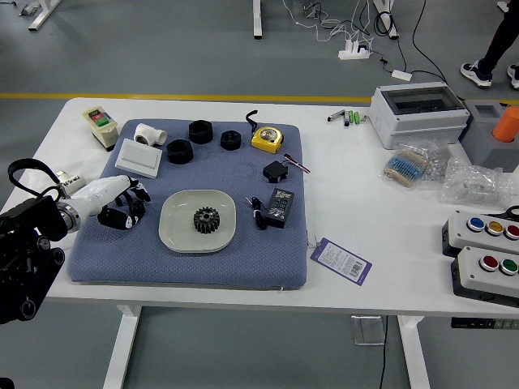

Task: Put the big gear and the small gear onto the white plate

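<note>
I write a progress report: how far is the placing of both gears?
Done: the bigger black toothed gear is on the white rounded plate. In hand: the robot's left hand is at the smaller black gear, off the plate; whether gripped, I cannot tell. Left: placing this smaller gear on the plate.

The robot's white-and-black left hand (123,203) is covering part of the small black toothed gear (137,209), and its hold is staying unclear. The picture's left edge is cutting off the black left arm (31,263). Behind the wrist, a white cylindrical bottle (71,183) is partly hiding. A person in dark trousers (504,36) is showing only from the legs down. Fine print on the purple-and-white cardboard tag (342,260) is appearing too small to read.
</note>
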Controlling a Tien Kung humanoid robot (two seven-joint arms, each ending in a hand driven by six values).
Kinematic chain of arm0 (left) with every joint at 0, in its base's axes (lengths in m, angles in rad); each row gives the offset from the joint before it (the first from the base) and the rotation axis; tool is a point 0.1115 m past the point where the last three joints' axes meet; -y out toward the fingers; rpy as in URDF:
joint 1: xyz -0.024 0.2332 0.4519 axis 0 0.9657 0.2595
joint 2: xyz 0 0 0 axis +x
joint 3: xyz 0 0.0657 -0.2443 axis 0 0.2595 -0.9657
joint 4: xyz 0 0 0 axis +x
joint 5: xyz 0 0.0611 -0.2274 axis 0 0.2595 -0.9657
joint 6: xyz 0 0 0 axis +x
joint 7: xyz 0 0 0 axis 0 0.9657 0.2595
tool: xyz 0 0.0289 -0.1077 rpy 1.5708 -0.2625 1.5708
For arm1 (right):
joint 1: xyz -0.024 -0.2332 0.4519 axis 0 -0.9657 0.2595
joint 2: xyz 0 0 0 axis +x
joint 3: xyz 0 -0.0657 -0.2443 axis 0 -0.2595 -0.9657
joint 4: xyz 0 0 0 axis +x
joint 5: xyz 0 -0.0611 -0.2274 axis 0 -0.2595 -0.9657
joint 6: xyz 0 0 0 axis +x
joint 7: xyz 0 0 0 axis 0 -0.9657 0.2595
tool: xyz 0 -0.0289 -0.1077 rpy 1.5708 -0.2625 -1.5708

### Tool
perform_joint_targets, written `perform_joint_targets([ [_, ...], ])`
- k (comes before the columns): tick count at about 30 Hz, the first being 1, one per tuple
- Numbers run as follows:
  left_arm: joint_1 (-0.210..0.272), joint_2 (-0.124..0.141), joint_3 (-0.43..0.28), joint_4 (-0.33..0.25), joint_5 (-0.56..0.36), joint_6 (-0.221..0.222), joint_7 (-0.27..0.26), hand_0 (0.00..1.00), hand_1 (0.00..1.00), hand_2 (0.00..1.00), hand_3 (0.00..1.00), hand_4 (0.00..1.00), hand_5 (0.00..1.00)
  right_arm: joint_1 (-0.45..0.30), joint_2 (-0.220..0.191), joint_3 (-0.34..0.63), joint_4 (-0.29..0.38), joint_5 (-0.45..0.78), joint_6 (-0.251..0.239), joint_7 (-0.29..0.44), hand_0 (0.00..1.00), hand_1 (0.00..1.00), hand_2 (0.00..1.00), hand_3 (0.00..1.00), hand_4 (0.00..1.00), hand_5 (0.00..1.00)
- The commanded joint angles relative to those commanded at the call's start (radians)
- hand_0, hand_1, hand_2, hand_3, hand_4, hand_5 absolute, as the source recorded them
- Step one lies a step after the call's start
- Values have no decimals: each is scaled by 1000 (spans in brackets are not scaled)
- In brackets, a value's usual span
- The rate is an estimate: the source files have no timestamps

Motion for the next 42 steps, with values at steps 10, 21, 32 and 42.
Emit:
perform_joint_targets([
  [10, 3, 4, 5, -6, 0, -16, 8, 346, 379, 437, 511, 139, 2, -2, 1, 0, 0, 1, 1, 0, 699, 710, 737, 562, 787, 641],
  [21, 7, 10, 15, -49, 0, -9, 10, 302, 280, 339, 448, 120, 2, -7, 2, -6, -1, 2, 1, 0, 699, 709, 737, 562, 787, 641],
  [32, 9, 16, 43, -128, 0, -10, 22, 303, 266, 322, 435, 39, 2, -10, 2, -6, -1, 3, 1, 1, 698, 708, 736, 562, 787, 641],
  [42, 20, 24, 123, -281, 0, 12, 47, 304, 274, 328, 439, 61, 2, -7, 0, 1, 0, -2, 1, 1, 698, 708, 736, 562, 787, 641],
])
